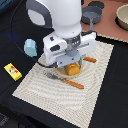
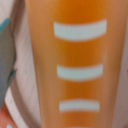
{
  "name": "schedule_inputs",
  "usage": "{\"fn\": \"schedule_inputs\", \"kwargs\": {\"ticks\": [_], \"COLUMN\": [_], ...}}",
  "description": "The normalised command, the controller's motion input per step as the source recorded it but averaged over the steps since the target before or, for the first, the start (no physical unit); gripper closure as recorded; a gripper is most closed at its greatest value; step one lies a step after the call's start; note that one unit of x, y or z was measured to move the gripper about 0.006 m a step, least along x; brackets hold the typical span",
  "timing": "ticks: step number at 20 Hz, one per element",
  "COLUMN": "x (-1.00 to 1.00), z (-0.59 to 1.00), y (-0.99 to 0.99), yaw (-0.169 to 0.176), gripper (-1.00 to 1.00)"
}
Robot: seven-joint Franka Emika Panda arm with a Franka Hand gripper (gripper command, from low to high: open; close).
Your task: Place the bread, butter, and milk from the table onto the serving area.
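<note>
The bread, a golden-orange loaf with pale scored lines, sits between my gripper's fingers, right over the round tan plate on the serving area. In the wrist view the bread fills nearly the whole picture, with one grey finger at its side. The gripper is opening around the loaf. The pale-blue milk stands on the black table off the mat's far-left edge in the exterior view. The yellow butter lies on the table further to the exterior view's left.
An orange-handled fork lies on the mat in front of the plate, and a knife lies behind it. A pinkish-brown board with a dark pot and a bowl stands at the back right.
</note>
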Motion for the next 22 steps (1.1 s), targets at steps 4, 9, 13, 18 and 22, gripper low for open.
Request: {"fn": "schedule_inputs", "kwargs": {"ticks": [4,9,13,18,22], "x": [-0.73,-0.93,-0.91,-0.85,-0.82], "z": [0.29,0.00,-0.01,0.00,0.09], "y": [-0.09,-0.19,-0.33,-0.40,-0.42], "yaw": [0.072,0.006,0.000,0.000,0.000], "gripper": [-1.00,-1.00,-1.00,-1.00,-1.00]}}
